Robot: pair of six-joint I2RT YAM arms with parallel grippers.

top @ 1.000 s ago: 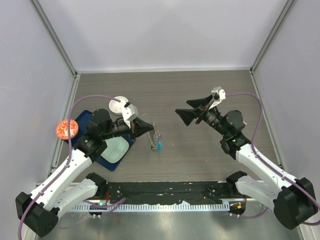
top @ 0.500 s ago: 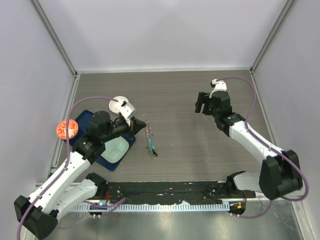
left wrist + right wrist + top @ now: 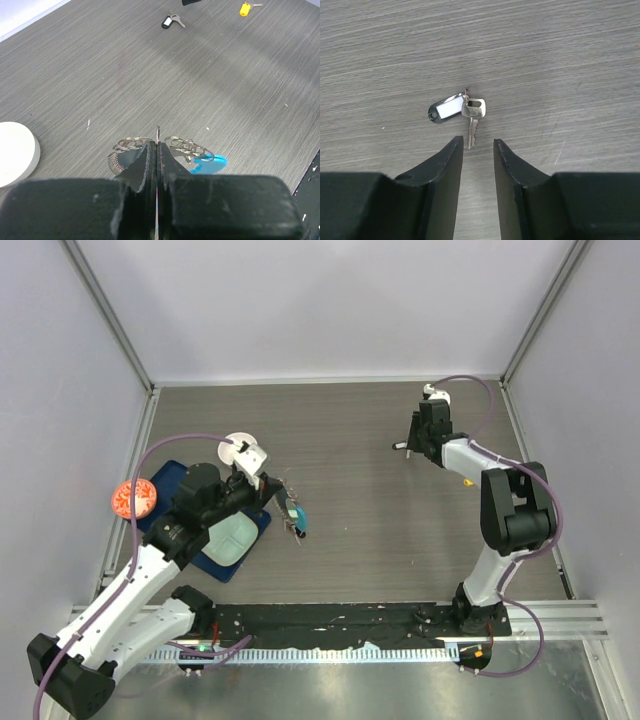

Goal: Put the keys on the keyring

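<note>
A small silver key (image 3: 471,114) on a black tag with a white label (image 3: 445,109) lies flat on the wood table. My right gripper (image 3: 477,143) is open just short of it. The key's tip points into the gap between the fingertips, and nothing is held. From above, that key (image 3: 398,448) lies by the right gripper (image 3: 411,443) right of centre. My left gripper (image 3: 156,145) is shut on the wire of the keyring (image 3: 187,146), whose small rings and blue tag (image 3: 212,163) hang at both sides of the jaws. From above, the keyring (image 3: 293,514) hangs low at centre-left by the left gripper (image 3: 279,497).
A white bowl (image 3: 238,448) stands behind the left gripper. A blue tray (image 3: 166,480) with a pale green insert (image 3: 232,537) lies under the left arm, and an orange round thing (image 3: 132,498) lies at its left. A yellow-headed key (image 3: 466,481) lies by the right arm.
The right arm has swung to the right and dropped its gripper over the tagged key, its jaws narrowing. The left gripper has shifted slightly with the keyring.
</note>
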